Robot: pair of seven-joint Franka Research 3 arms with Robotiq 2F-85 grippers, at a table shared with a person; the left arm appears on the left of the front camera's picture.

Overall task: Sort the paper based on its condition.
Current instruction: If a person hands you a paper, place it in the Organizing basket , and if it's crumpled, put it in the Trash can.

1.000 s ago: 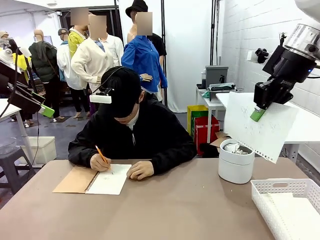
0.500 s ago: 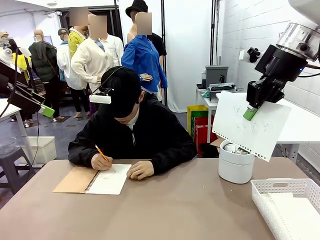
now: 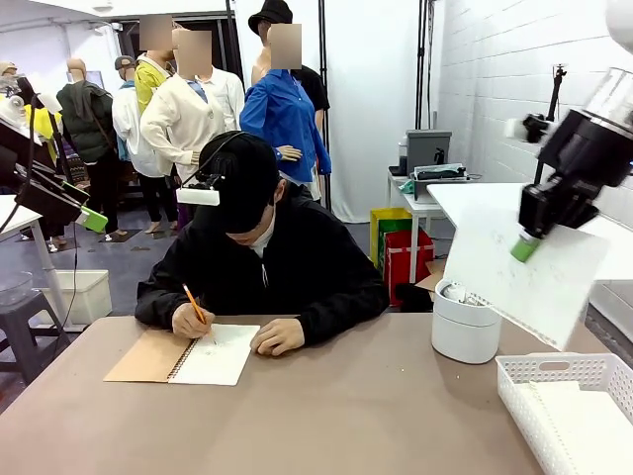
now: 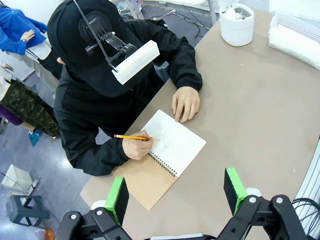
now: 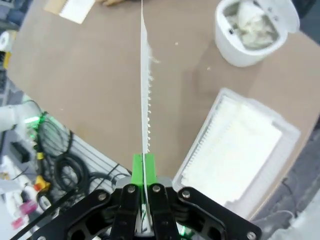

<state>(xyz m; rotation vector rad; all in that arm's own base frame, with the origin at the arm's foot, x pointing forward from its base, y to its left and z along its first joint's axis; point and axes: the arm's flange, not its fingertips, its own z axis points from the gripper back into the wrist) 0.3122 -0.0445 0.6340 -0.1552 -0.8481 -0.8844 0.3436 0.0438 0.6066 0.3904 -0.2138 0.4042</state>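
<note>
My right gripper (image 3: 527,247) is shut on a smooth white sheet of paper (image 3: 539,282) and holds it up in the air, above and between the white bin (image 3: 467,336) and the basket tray (image 3: 554,367). In the right wrist view the sheet (image 5: 145,85) stands edge-on between the shut green pads (image 5: 138,167). Crumpled paper balls (image 5: 251,22) lie in the open bin (image 5: 235,50). Flat white sheets (image 5: 242,145) lie in the tray (image 5: 199,150). My left gripper (image 4: 176,195) hangs open high over the table's left part, holding nothing.
A person sits at the far side and writes with a pencil (image 4: 131,137) in a spiral notebook (image 4: 175,147); the other hand (image 4: 185,102) rests on the page. The brown table (image 3: 326,416) lies bare between notebook and bin.
My right gripper swung left, then moved to the right and a little lower with the sheet, toward the tray. The person keeps writing.
</note>
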